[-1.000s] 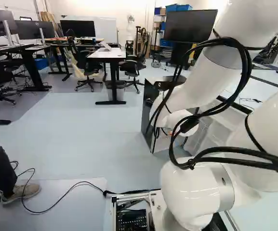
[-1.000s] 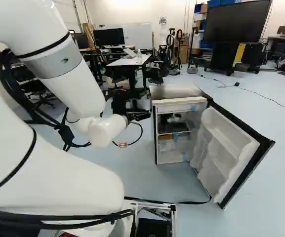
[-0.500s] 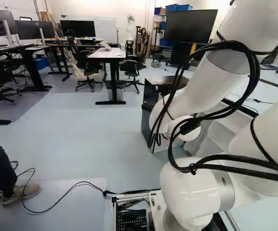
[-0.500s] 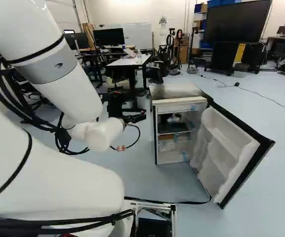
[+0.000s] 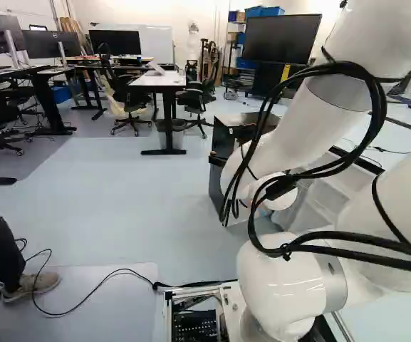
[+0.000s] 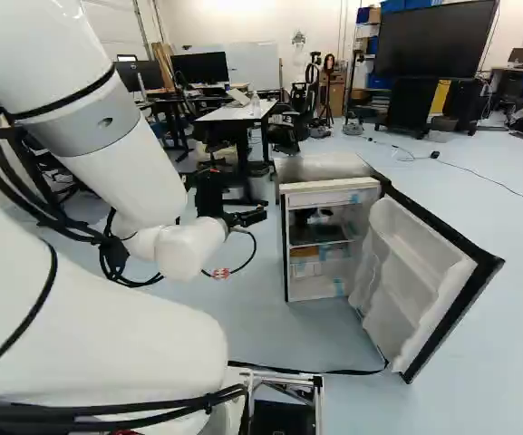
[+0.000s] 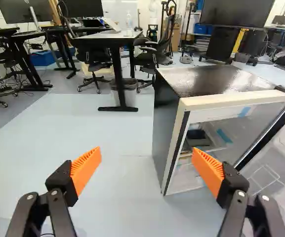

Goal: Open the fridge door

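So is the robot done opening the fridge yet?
It looks done: the door stands wide open, and you can see inside the fridge. Nothing is in hand: the gripper is open, with nothing between its fingers. Probably nothing is left, except maybe backing away.

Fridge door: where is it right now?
In the right base view, the fridge door stands swung wide open at the right, joined to the right side of the fridge; the gripper is off the fridge's left side.
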`<state>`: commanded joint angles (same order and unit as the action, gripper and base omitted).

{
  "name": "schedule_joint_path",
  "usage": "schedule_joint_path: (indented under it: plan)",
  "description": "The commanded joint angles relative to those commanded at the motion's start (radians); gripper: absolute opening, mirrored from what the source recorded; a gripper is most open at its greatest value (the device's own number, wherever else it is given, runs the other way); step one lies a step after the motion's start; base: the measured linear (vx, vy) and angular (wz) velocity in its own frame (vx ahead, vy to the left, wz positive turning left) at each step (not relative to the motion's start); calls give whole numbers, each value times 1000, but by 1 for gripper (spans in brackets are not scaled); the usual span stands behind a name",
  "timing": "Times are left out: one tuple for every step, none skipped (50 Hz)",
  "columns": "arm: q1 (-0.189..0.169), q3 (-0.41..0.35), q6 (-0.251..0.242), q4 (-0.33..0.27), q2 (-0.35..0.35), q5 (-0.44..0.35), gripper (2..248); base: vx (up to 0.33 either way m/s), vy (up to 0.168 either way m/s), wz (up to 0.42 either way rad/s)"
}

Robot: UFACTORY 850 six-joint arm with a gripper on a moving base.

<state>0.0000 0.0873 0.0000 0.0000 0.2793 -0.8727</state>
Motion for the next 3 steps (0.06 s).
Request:
schedule_joint_path:
  plan:
    - [0, 0, 0, 0, 0, 0, 247, 0, 0, 0]
    - [0, 0, 0, 0, 0, 0, 247, 0, 0, 0]
    - [0, 0, 0, 0, 0, 0, 247, 0, 0, 0]
